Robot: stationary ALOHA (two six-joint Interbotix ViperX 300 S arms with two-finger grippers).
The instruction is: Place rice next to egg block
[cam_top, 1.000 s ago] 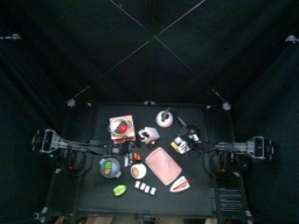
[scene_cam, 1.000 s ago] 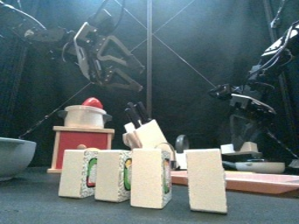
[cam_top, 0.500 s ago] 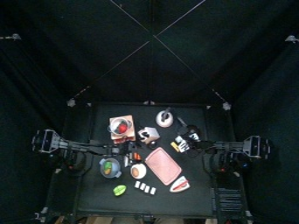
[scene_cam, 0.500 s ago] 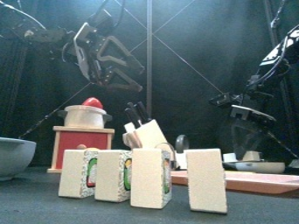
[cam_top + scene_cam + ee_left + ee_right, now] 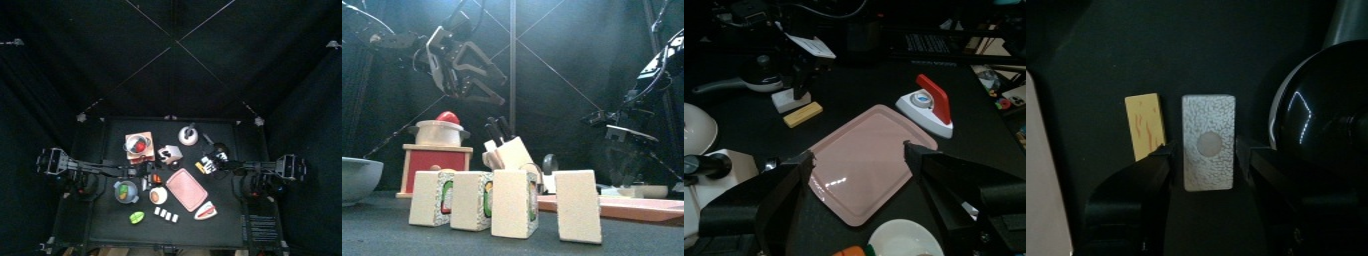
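Observation:
The rice [image 5: 1209,125] is a speckled white block. It lies flat between the jaws of my right gripper [image 5: 1209,160], which is open around it low over the table [image 5: 627,170]. The egg block [image 5: 1146,125] shows as a flat yellow piece right beside the rice, parallel to it with a thin gap. The left wrist view shows both too: the rice [image 5: 788,99] under the right arm, and the egg block [image 5: 802,115] toward the pink board [image 5: 871,140]. My left gripper [image 5: 858,160] is open and empty, high over the board [image 5: 469,75].
A shiny dark round object [image 5: 1327,100] stands close on the rice's other side. A red and white toy iron [image 5: 929,103] lies beside the board. A row of white blocks [image 5: 502,200], a knife block [image 5: 509,150], a red-topped wooden toy [image 5: 438,150] and a bowl [image 5: 356,178] fill the front and left.
My right gripper has come down toward the table. The left arm has stayed where it was.

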